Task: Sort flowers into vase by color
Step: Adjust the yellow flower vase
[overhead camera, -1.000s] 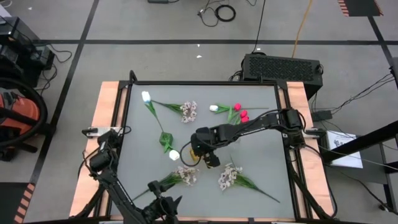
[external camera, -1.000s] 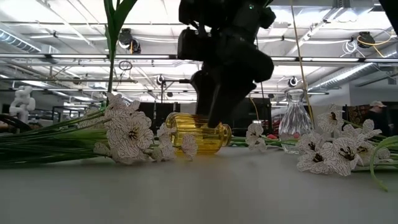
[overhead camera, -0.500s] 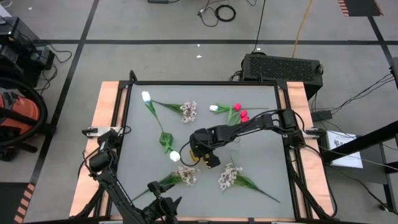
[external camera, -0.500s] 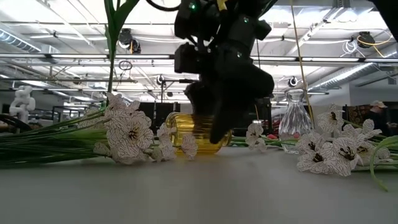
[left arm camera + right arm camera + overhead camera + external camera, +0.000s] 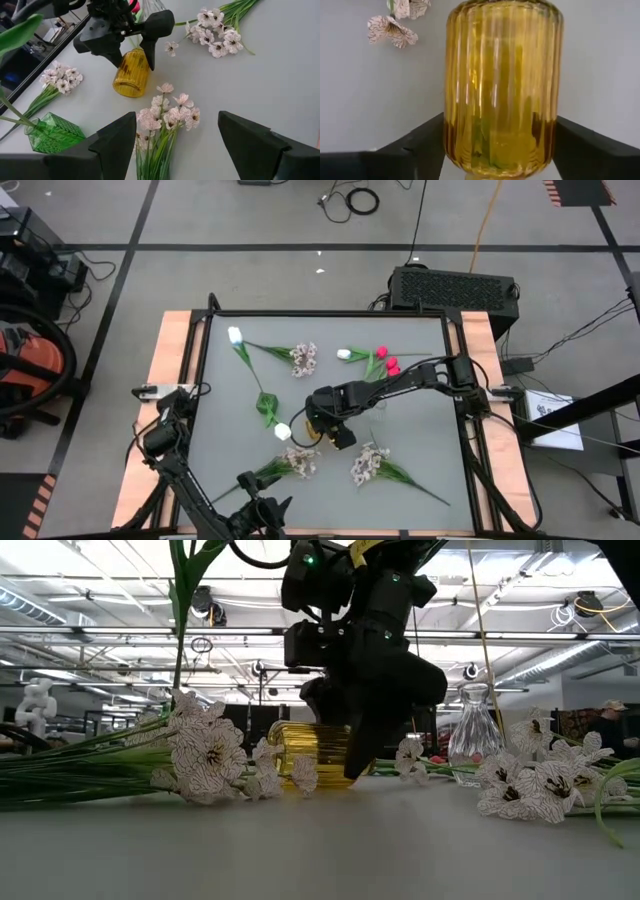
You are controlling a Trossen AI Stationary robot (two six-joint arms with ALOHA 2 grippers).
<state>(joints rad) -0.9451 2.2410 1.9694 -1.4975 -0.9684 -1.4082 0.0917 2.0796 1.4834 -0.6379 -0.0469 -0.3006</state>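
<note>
Overhead, a grey surface (image 5: 420, 395) with wooden side edges stood on a taped concrete floor; ceiling lights ran across the room behind. Three vases showed: a yellow vase (image 5: 131, 74) lying on its side mid-surface, a green vase (image 5: 52, 134) and a clear vase (image 5: 473, 737). The flowers (image 5: 300, 358) lay scattered around: three white tulips, pink-red tulips at the far side, three pale sprays. The right pincer (image 5: 133, 54) straddled the yellow vase, fingers apart. The left pincer (image 5: 175, 140) waited near, fingers apart.

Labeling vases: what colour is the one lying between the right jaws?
Ribbed yellow vase; clearest in right wrist view.
</note>
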